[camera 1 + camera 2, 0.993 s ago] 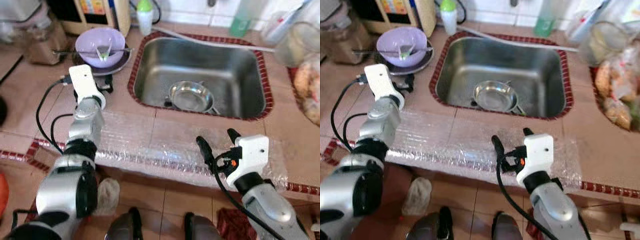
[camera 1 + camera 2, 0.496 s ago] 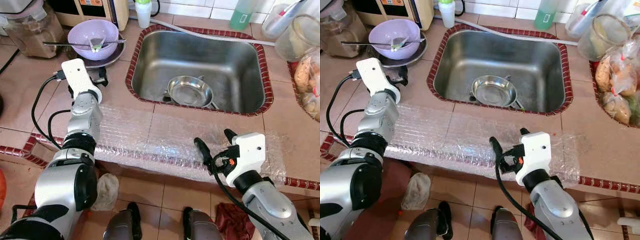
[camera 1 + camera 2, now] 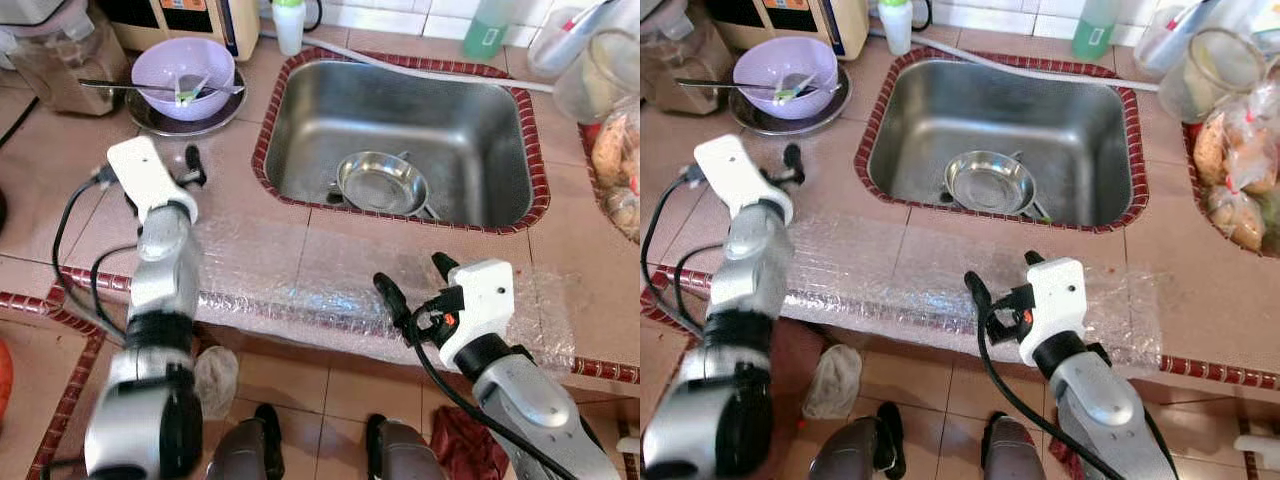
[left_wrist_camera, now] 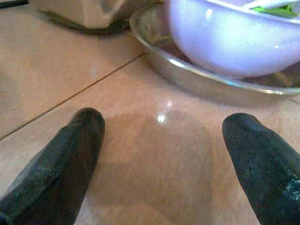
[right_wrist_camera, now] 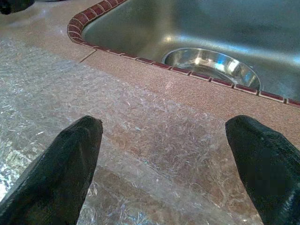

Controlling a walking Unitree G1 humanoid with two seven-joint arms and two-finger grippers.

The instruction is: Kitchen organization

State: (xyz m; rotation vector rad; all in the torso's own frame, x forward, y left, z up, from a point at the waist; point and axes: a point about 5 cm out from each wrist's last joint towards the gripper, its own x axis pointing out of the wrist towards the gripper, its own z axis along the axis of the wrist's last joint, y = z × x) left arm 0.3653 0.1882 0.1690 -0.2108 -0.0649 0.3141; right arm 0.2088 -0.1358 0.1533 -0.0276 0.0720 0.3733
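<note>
A purple bowl [image 3: 185,62] holding a green spoon and a long metal utensil sits on a steel plate [image 3: 150,112] at the counter's back left. My left gripper [image 4: 164,119] hovers low over the tiles just short of that plate, open and empty; in the left eye view its one visible finger [image 3: 193,155] pokes out beside the white wrist. A steel bowl [image 3: 382,183] lies in the sink [image 3: 300,120]. A bubble-wrap sheet [image 3: 290,270] covers the counter's front edge. My right gripper [image 3: 410,272] stands open above it, holding nothing.
A white bottle with a green cap [image 3: 290,22] and a green bottle [image 3: 487,30] stand behind the sink. A jar [image 3: 55,60] sits far left. Plastic containers and bagged food [image 3: 610,130] crowd the right. A cloth [image 3: 213,375] lies on the floor below.
My left arm has drawn back a little from the plate, towards the counter's front left. The right gripper has edged slightly left over the bubble wrap. Both stay open.
</note>
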